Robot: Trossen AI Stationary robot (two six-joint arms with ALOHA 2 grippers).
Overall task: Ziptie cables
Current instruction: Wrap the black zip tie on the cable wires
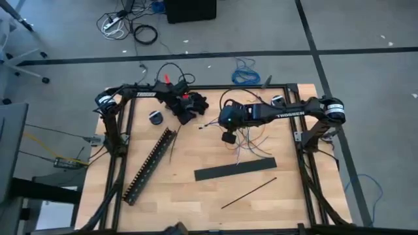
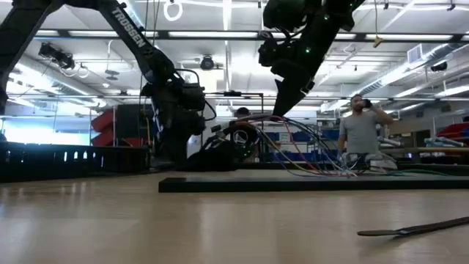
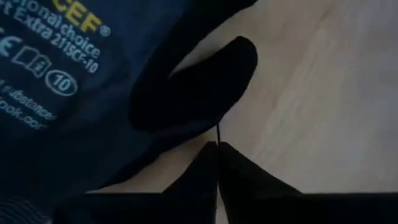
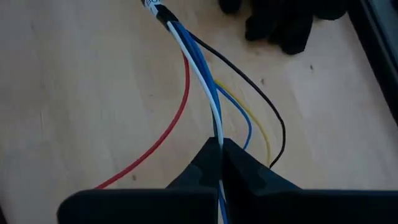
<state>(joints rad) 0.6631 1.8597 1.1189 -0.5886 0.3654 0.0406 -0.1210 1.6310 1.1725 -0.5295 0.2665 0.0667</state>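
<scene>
The cables [image 4: 208, 93] lie on the tabletop [image 1: 196, 196] right of centre, long axis running left to right, loose ends fanning rightward. The right gripper [image 4: 220, 152] has its jaws closed on them; a weak pinch could drop strands. The left gripper [image 3: 217, 149], far left, pinches one ziptie [image 3: 217, 132], which may slip. The other ziptie [image 1: 248, 192] lies near right.

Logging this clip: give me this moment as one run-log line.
right pincer: shut on cables, lifted | left pincer: shut on thin black strand, by glove | ziptie: loose on table
</scene>
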